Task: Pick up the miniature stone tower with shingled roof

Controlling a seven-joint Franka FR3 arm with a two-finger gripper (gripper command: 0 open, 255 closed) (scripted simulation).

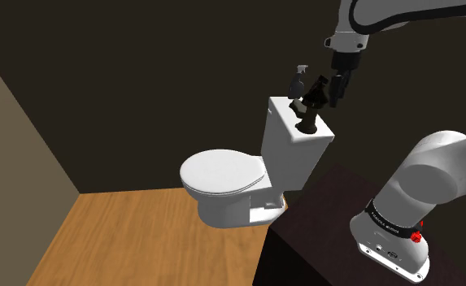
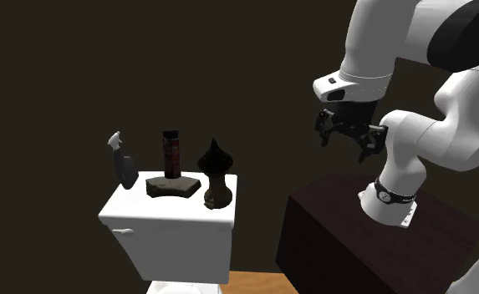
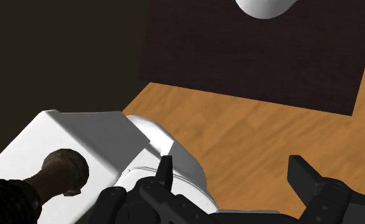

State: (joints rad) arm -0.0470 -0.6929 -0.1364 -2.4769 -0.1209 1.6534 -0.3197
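Observation:
The miniature tower (image 2: 216, 173), dark with a pointed roof, stands upright on the white toilet tank (image 2: 170, 221) at its end nearer the arm. In the shoulder view the tower (image 1: 307, 114) is just below and left of my gripper (image 1: 337, 88). The gripper (image 2: 347, 142) hangs open in the air, above the tank's level and apart from the tower. In the wrist view the tower (image 3: 55, 177) lies outside the gripper (image 3: 235, 175), beyond one finger (image 3: 166, 172), with nothing between the fingers.
Also on the tank are a spray bottle (image 2: 124, 163), a dark bottle with a red label (image 2: 172, 153) and a flat dark piece (image 2: 174, 185). The toilet bowl with shut lid (image 1: 223, 172) stands over a wooden floor (image 1: 141, 236). My dark stand (image 1: 345, 236) is beside the tank.

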